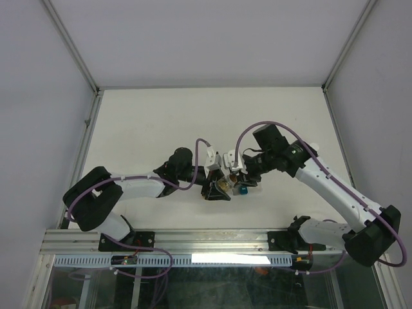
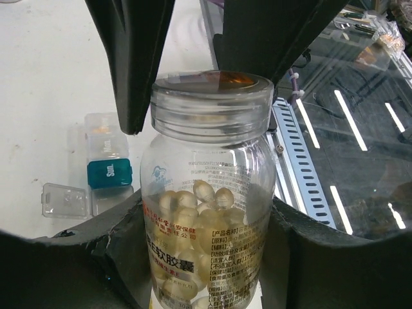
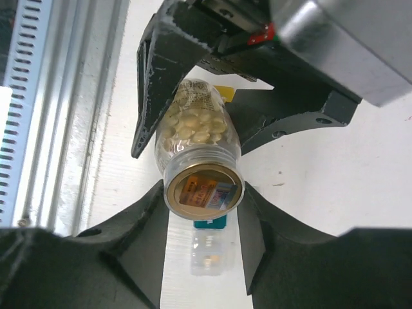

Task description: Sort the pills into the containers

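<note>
Between the two wrists, mid-table in the top view: clear round plastic bottle of pale oval pills [image 2: 206,193], pinched by both arms at once. Left gripper [image 2: 206,257] clenched on the bottle's body, black fingers [image 2: 77,257] pressing the labelled wall at 9 and 3 o'clock. Right gripper [image 3: 203,222] closed around the bottle's threaded neck from the opposite end.

Long axis, left wrist view: running 6 to 12 o'clock, mouth up at 12, pills [image 2: 193,219] heaped toward 6. Right wrist view: mouth aimed straight at the lens, base receding toward 12, orange barcode label on the lid.

Only the left wrist view gives the red and black Chinese print on the label, plus a row of small square plastic pill-box cells [image 2: 108,170] at 9 o'clock on the white table [image 2: 38,96]: teal lid shut, a clear lid flipped open just beside. Right wrist view catches a bit of yellow peeking behind the bottle. Top view: bottle nearly hidden, only a tan glint and a teal speck [image 1: 244,189].
</note>
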Robot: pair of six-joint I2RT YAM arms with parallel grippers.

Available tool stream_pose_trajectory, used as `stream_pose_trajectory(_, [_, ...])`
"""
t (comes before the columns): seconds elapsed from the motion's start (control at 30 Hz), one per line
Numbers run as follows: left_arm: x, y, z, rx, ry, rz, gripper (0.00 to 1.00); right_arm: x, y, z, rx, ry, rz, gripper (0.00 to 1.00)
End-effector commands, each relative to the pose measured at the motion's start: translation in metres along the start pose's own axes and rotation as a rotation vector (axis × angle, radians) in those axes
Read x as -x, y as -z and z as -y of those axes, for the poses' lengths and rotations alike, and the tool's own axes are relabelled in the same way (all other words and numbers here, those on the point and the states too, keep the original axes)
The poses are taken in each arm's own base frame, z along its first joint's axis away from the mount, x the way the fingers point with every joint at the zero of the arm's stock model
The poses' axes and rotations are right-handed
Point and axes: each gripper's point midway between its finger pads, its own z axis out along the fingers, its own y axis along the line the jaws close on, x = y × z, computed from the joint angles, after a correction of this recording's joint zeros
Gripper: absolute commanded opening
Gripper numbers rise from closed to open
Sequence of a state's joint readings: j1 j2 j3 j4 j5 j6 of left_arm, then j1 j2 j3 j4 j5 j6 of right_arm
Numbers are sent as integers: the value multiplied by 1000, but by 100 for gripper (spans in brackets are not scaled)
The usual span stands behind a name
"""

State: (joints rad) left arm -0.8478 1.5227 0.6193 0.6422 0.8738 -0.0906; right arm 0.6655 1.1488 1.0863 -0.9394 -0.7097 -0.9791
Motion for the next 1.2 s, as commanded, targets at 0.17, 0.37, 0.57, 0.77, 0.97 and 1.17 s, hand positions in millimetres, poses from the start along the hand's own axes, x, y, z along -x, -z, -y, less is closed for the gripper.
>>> stream_pose_trajectory(0.17, [49, 8, 0, 36, -72, 97, 0, 28, 15, 30, -141, 72, 57, 60])
stream_pose_trajectory(0.37, [54, 13, -6, 99, -84, 99, 0, 41, 38, 18, -121, -263, 193, 84])
stream_pose_trajectory(0.57, [56, 13, -14, 180, -106, 76, 0, 46, 48, 32, -103, -710, 305, 86])
stream_pose_trajectory(0.77, [58, 8, -18, 225, -114, 55, 0, 54, 38, 43, -54, -864, 316, 86])
stream_pose_trajectory(0.97, [60, 9, -19, 245, -114, 58, 0, 49, 25, 43, -101, -819, 247, 79])
stream_pose_trajectory(1.17, [67, 11, -17, 251, -126, 72, 0, 36, 21, 44, -140, -813, 198, 54])
